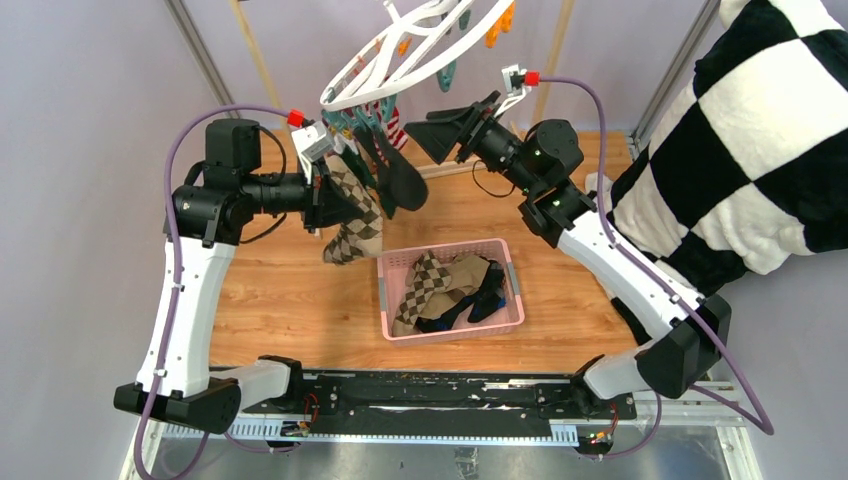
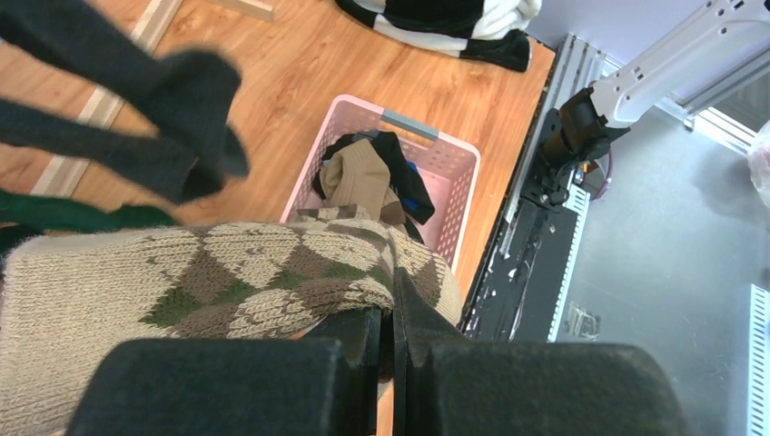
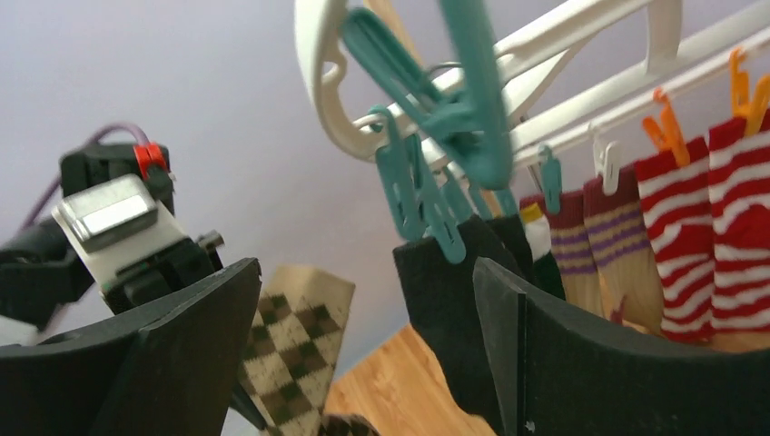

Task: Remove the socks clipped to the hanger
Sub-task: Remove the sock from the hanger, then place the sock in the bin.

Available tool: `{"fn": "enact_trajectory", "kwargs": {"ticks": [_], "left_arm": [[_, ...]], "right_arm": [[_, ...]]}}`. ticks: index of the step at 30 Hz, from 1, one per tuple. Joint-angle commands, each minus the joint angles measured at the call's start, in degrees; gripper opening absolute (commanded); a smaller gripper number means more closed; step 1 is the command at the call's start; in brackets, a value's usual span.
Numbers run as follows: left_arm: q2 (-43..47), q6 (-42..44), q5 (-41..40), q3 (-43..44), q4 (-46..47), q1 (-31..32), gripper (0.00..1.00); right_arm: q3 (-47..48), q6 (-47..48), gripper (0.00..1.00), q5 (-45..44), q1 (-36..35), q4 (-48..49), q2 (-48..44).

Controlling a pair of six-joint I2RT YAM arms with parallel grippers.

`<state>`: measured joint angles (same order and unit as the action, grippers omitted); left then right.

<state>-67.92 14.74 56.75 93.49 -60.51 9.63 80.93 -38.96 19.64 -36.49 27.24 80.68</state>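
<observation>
Clamping left claw [image 2: 392,304] shut on the argyle sock [image 2: 227,272], which dangles below the hanger [image 3: 318,73]. Right claw [image 3: 363,309] spread wide, empty. Dark sock [image 3: 445,291] hangs straight down from a teal clip [image 3: 427,204], just ahead of its gap, so right arm's nearer.

Bright, even light; nearby socks [image 2: 172,118] blur in wrist views.

Socks [image 1: 440,285] lie in the basket [image 1: 452,244] on the table [image 1: 280,300], before the hanger [image 1: 420,35].
</observation>
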Motion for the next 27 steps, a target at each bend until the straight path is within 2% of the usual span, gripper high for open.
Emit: {"fn": "enact_trajectory", "kwargs": {"ticks": [1, 6, 8, 11, 18, 27], "left_arm": [[0.5, 0.4, -0.5, 0.7, -0.3, 0.4, 0.0], [0.1, 0.3, -1.0, 1.0, -0.4, 0.4, 0.0], [-0.3, 0.2, -1.1, 1.1, -0.4, 0.4, 0.0], [-1.2, -0.7, -1.1, 1.9, -0.4, 0.4, 0.0], [-1.8, -2.7, -1.1, 2.9, -0.4, 0.4, 0.0], [-2.4, -5.1, -0.3, 3.5, -0.3, 0.4, 0.0]], "right_arm": [[-4.6, 4.4, 0.96, 5.5, 0.3, -2.5, -3.8], [-16.3, 8.5, 0.98, 7.6, -1.2, 2.5, -10.5], [-21.0, 14.4, 0.98, 7.9, -4.4, 5.0, -12.8], [-22.6, 26.5, 0.99, 6.7, -11.4, 3.4, -14.1], [-20.1, 44.8, 1.0, 7.1, -18.6, 3.7, -10.0], [-11.6, 57.0, 0.99, 8.8, -21.3, -0.3, -0.7]]}}
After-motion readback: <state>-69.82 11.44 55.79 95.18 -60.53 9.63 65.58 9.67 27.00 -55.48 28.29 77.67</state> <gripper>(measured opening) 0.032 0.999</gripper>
